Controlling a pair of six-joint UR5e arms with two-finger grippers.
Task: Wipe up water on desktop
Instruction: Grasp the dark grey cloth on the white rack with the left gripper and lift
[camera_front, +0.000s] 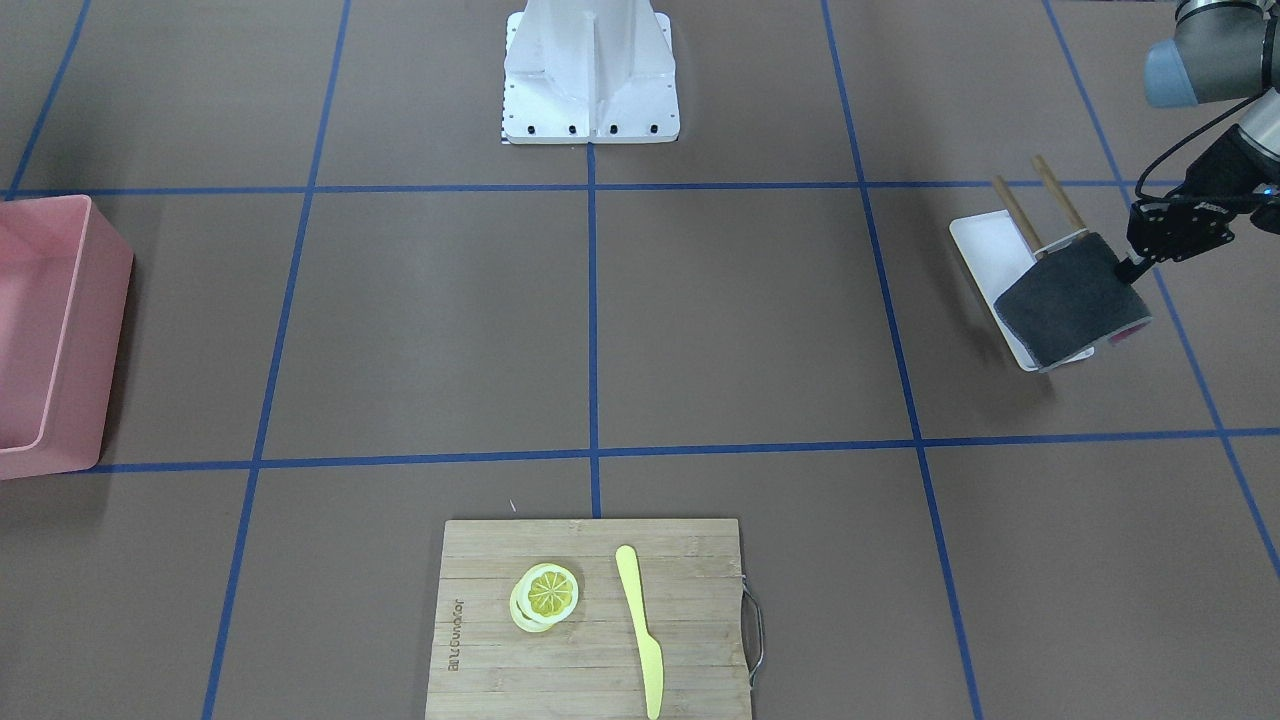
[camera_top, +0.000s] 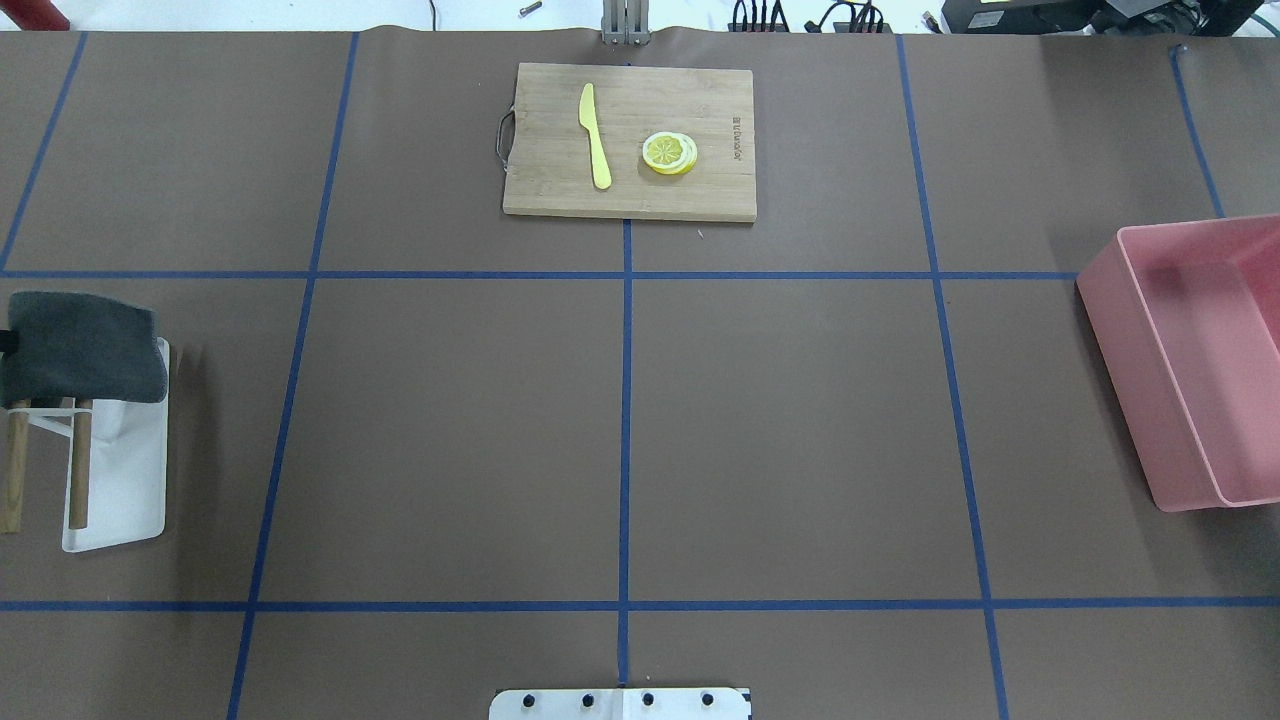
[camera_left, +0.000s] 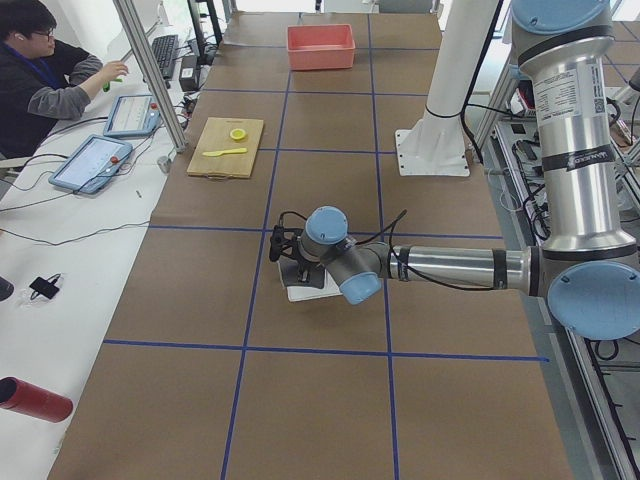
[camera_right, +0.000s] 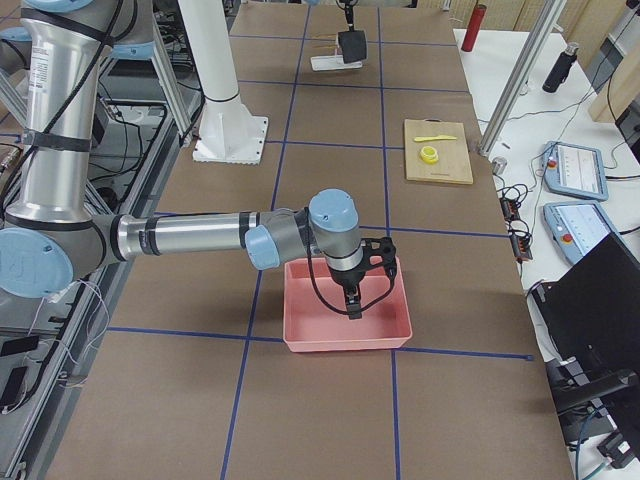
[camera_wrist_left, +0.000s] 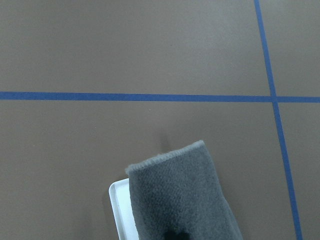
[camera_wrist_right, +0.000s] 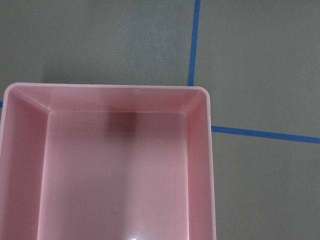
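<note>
The desktop (camera_front: 740, 320) is a flat, matte brown surface. Thin blue tape lines divide it into large rectangles. It lies level beneath my left gripper (camera_front: 1135, 268) and extends well beyond it.

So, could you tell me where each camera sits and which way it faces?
Front: across the desktop, facing the base; left hand by the cloth.
Overhead: behind the robot, looking down; desktop and edge of base.
Left side: desktop's left end, left arm near.
Right side: right hand over the bin.
Left wrist: down on cloth.
Right wrist: into bin.
Front and overhead share the cutting board.
</note>
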